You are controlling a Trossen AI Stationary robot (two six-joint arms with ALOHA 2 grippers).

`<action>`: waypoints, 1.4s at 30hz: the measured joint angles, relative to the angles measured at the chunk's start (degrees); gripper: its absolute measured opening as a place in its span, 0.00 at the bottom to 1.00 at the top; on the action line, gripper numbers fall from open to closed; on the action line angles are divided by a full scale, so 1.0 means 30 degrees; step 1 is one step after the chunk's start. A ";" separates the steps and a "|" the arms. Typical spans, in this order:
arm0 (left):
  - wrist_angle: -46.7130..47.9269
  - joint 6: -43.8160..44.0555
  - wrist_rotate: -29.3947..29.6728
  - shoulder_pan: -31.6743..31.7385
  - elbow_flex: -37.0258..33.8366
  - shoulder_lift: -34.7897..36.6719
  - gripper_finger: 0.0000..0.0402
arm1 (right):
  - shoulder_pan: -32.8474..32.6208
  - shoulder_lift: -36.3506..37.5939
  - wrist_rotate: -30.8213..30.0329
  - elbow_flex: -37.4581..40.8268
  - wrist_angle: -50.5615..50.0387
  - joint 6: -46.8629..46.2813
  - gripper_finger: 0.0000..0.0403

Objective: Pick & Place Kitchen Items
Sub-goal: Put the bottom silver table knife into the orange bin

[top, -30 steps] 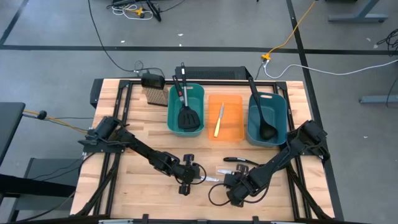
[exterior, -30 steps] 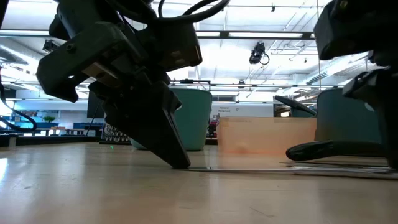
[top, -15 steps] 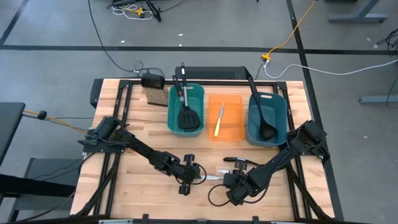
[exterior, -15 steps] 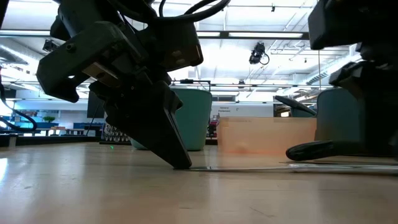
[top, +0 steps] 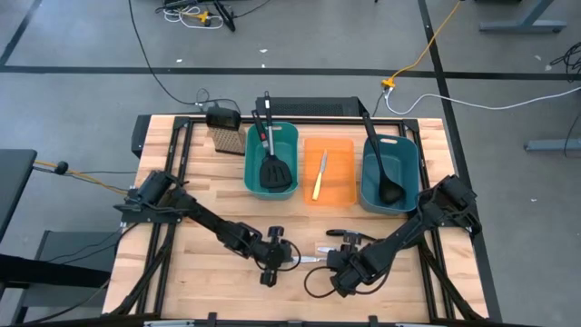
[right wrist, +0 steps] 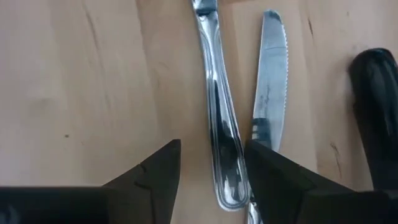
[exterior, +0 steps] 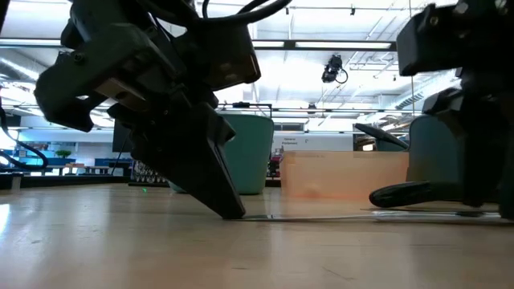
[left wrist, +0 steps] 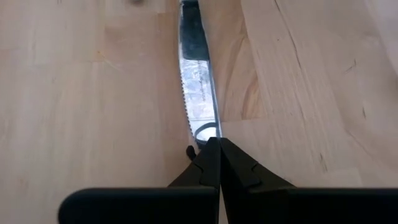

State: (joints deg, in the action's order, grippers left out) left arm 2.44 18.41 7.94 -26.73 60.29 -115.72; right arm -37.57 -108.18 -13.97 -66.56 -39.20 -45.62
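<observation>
Two slim silver table knives (top: 313, 259) lie flat on the wood near the table's front edge. My left gripper (top: 280, 258) is shut, with its fingertips (left wrist: 214, 149) down at the blade tip of one knife (left wrist: 199, 87). My right gripper (top: 338, 266) is open. Its fingers stand on either side of the handle end of one knife (right wrist: 222, 168), with the other knife's blade (right wrist: 272, 74) alongside. A black-handled utensil (top: 349, 236) lies just beyond them. It also shows in the right wrist view (right wrist: 376, 112). My left gripper's shut fingertips (exterior: 234, 210) meet the rounded tip of the knife's blade (left wrist: 205, 132) on the table. The fingers slant down from the table's left and lie along the knife. The knife lies flat on the wood.
At the far side stand a teal bin (top: 250, 163) with black spatulas, an orange bin (top: 340, 173) with a yellow-handled knife, and a second teal bin (top: 410, 168) with a black ladle. A black-handled metal grater stands at the far left.
My right gripper has moved a little toward the table's far side. The knives have stayed where they were.
</observation>
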 joint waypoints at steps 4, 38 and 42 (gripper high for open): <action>0.0036 0.0058 -0.0012 -0.0034 0.0000 0.0000 0.00 | 0.0081 0.0000 0.0152 0.0451 0.0393 0.0008 0.46; 0.0102 -0.0277 0.0141 -0.0457 0.0000 -0.0007 0.00 | 0.0230 0.0268 0.1088 0.3123 0.4449 0.0269 0.32; 0.0102 -0.0277 0.0141 -0.0457 0.0000 -0.0007 0.00 | 0.0237 0.0228 0.1204 0.3118 0.4390 0.0363 0.26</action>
State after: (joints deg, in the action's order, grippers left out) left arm 2.74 17.58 8.36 -28.10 60.29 -115.74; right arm -36.86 -107.50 -10.36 -57.20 -26.03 -44.53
